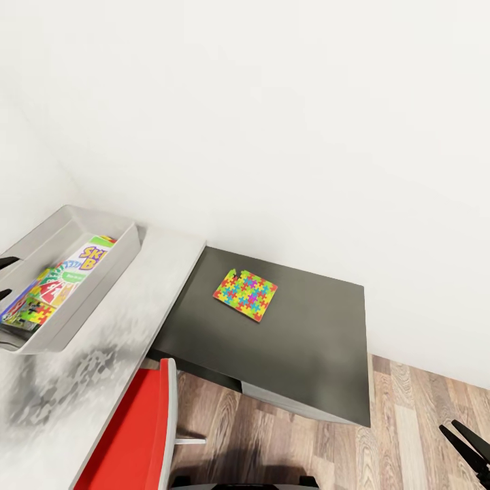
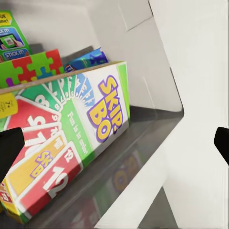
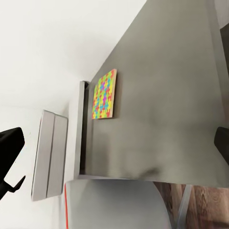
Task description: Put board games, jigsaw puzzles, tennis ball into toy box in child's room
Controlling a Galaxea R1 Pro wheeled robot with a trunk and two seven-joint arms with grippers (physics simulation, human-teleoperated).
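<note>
The jigsaw puzzle (image 1: 245, 295) lies flat on the dark lower table (image 1: 320, 354), well apart from the toy box (image 1: 75, 313), and with my right gripper (image 1: 469, 446) spread open and empty, I judge its thinness could make my fingertips slip off.

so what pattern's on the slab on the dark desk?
Multicolour jigsaw mosaic on the slab; head view.
</note>
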